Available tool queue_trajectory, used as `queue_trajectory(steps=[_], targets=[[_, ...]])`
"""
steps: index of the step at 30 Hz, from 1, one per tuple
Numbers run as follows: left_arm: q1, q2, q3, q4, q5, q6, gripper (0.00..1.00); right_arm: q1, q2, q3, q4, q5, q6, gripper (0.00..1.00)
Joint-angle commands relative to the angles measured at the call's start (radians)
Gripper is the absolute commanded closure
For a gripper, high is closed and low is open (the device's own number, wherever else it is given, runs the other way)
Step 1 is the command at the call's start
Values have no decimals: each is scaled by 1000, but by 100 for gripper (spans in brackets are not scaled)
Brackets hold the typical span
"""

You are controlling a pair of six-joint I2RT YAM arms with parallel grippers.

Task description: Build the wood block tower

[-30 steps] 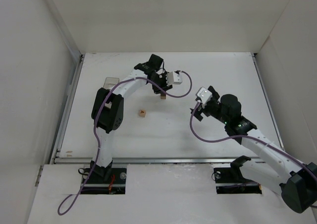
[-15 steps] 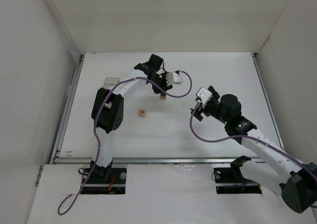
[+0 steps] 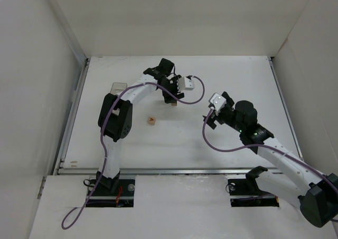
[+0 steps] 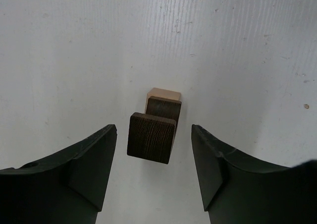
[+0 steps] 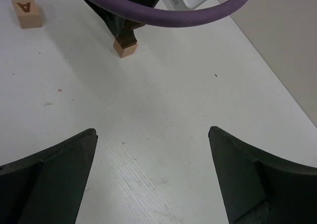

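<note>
The tower stands on the white table, seen from above in the left wrist view: a dark brown cube on top, a second dark cube under it, a tan cube at the base. My left gripper is open, with one jaw on each side of the top cube and a gap to both. In the top view the tower sits under the left gripper. A loose tan block marked A lies to the front left. My right gripper is open and empty, well to the right.
A clear plastic box sits at the table's left side. In the right wrist view the purple cable arcs over the tower, and the block marked A lies at the top left. White walls enclose the table.
The left gripper has opened wider over the tower. The right arm and the loose block have not moved.
</note>
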Motion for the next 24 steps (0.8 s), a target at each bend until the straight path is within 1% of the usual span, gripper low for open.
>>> queue_trajectory(steps=[1,4,7,8,11,13,16,17,18,20,21,22,23,24], targets=[[6,-17,29,-3,19,-10,41,-6,-3,23,13,-7,-7,0],[6,-38,20,-3,19,-10,41,-6,-3,23,4,-7,-7,0],[30,-72,-7,-3,29,0,41,-6,-14,23,4,-7,-7,0],[30,-104,-30,-3,51,0,41,-6,-14,23,4,-7,-7,0],[79,-169,-91,6,84,0,41,-6,-25,23,4,2,-7,0],[113,-247,-125,6,134,18,41,-6,-34,23,4,2,-7,0],[142,-353,-167,-44,180,75,40,-6,-34,23,4,11,2,0],[158,-370,-167,-102,180,95,38,-6,-34,23,14,24,2,0],[158,-382,-167,-127,180,84,23,-6,-34,32,14,24,16,0],[191,-394,-187,-161,170,28,19,-6,-25,32,45,63,63,0],[204,-405,-211,-173,183,-29,13,-6,-16,45,54,80,85,0],[214,-428,-289,-173,196,-72,0,-6,-6,56,65,118,109,0],[227,-446,-341,-147,196,-130,0,-6,-6,56,88,138,161,0],[227,-469,-401,-45,170,-213,0,-6,4,68,97,157,186,0]])
